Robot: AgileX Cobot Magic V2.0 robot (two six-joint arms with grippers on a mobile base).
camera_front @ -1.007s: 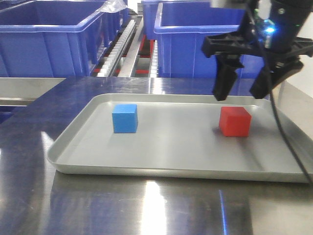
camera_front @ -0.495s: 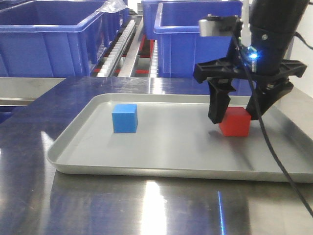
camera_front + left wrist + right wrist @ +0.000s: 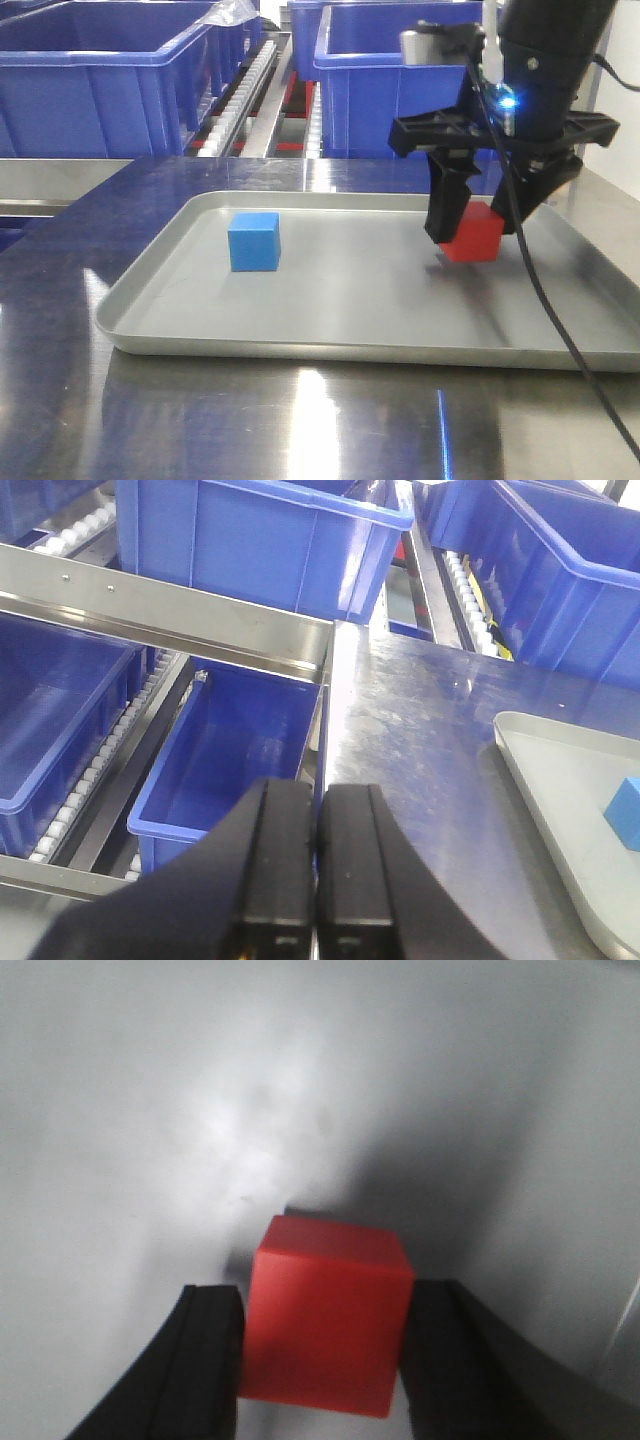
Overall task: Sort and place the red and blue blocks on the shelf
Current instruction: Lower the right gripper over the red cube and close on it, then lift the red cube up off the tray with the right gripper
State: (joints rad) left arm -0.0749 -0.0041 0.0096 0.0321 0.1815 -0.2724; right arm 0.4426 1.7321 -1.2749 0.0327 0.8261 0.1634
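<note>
Since half a second ago, the right claw (image 3: 472,228) has drawn its jaws in onto the red block (image 3: 476,242) and raised it slightly; the blue block (image 3: 254,241) has not shifted.

Right claw: clamped on the red block, one black finger (image 3: 205,1360) pressed against each of two opposite faces. The block sits a little tilted and looks just clear of the floor of the grey tray (image 3: 300,350), at its far right part, with a shadow on the metal beside it.

Blue block: resting flat on the tray's left half, well apart from the red block and untouched by either claw.

Left claw (image 3: 318,800): jaws fully together, holding nothing, hanging over the left edge of the steel desk (image 3: 200,420), above a large blue bin (image 3: 240,750) on a lower level.

Shelf (image 3: 180,615): steel rack with screwed front rail and roller tracks, standing beyond the desk's far edge and carrying more large blue bins (image 3: 100,90). Neither block is on it.
</note>
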